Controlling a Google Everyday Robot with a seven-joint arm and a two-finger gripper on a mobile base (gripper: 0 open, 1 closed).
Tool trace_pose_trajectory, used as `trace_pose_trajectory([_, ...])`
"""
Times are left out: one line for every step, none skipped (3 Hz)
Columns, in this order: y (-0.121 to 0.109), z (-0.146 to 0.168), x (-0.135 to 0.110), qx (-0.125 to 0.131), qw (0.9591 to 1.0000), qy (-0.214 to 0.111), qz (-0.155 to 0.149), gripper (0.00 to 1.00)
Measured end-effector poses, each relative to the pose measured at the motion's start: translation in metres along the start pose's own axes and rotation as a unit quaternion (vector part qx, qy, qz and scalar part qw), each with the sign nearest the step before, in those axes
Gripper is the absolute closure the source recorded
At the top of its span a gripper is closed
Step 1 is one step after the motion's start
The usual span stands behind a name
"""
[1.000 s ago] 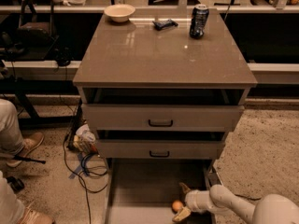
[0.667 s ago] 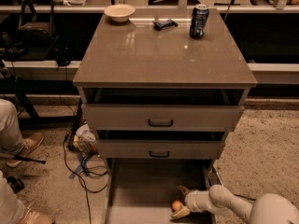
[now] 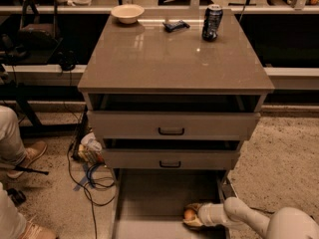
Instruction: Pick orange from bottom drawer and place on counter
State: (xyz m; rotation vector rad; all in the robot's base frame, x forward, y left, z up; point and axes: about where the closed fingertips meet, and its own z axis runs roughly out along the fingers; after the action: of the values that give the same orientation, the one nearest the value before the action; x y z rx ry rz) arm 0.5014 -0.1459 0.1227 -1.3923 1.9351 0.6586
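Grey-brown counter, 3 drawers
Gripper low-right closing on 1 orange in bottom drawer; 1 bowl, 1 can up top

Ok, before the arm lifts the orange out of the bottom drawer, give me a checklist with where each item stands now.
1. Bottom drawer pulled out: ok.
2. Orange visible in that drawer, towards its right side: ok.
3. Gripper down in the drawer, right at the orange: ok.
4. Secure hold on the orange: cannot tell.
5. Landing room on the counter: ok. The bowl, dark packet and soda can sit along the back, with bare surface in front of them.
6. Lift path free of the upper drawers, which stand slightly open: cannot tell.
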Motion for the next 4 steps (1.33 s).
trace_pose_trajectory([-0.002, -0.018, -0.012, 0.006, 0.9995, -0.028, -0.012, 0.87])
trace_pose_trajectory([-0.005, -0.082, -0.052, 0.025, 0.9928, -0.104, -0.055, 1.00])
trace_pose_trajectory([-0.007, -0.136, -0.076, 0.038, 0.9846, -0.146, -0.089, 1.00])
trace_pose_trajectory([-0.003, -0.135, -0.077, 0.032, 0.9843, -0.149, -0.089, 1.00])
